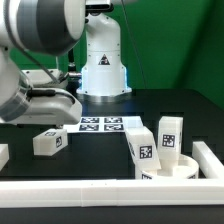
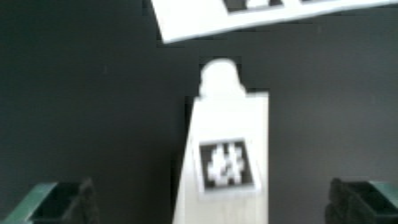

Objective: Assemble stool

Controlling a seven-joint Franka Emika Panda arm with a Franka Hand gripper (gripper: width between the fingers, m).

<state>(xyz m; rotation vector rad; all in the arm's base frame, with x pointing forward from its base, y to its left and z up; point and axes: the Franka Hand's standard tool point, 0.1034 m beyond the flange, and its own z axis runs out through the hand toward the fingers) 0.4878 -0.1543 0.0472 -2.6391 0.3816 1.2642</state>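
Fingers (image 2: 63, 200) spread wide, tips cropped, flank a blurred tagged leg (image 2: 226, 150) without touching.

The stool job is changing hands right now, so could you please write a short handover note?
Gripper: open, holding nothing, poised above one loose leg.
Round seat sits at the exterior view's right against the white rail, with one leg standing upright on it and another leg standing aslant on it.
Another leg lies loose on the table.
Done: apparently two legs on the seat. Left: remaining leg.
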